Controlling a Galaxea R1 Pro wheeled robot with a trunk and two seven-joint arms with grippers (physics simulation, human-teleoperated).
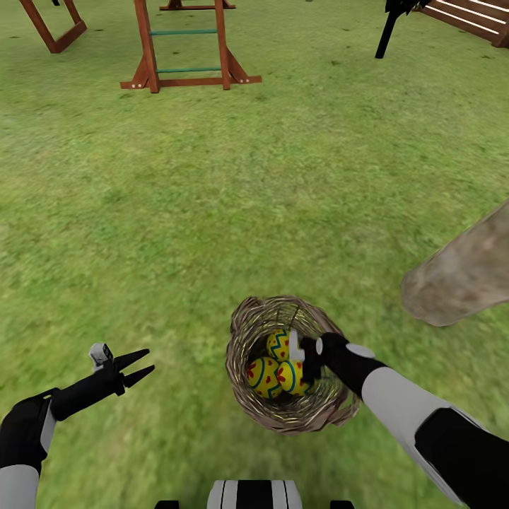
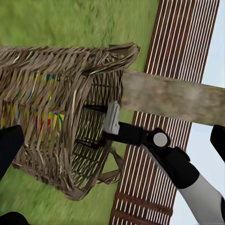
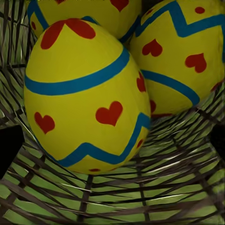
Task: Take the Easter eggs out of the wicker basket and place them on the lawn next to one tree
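The lawn [image 1: 254, 198] spread wide, with the tree [image 1: 463, 272] trunk just right of the wicker basket [image 1: 244, 339], which held all three Easter eggs [image 1: 277, 371]. The right gripper [image 1: 302, 364] reached inside among them, its jaw state impossible to tell. The left gripper [image 1: 145, 364] hovered apart over grass, jaws wide open and empty.

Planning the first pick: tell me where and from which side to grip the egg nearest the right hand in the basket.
Grip the nearest egg across its wide middle, coming down from above through the wicker basket's open mouth. The deep woven walls block any sideways approach, and two more eggs press against it, so the fingers probably fit best on its free flanks. The right hand is already inside the rim.
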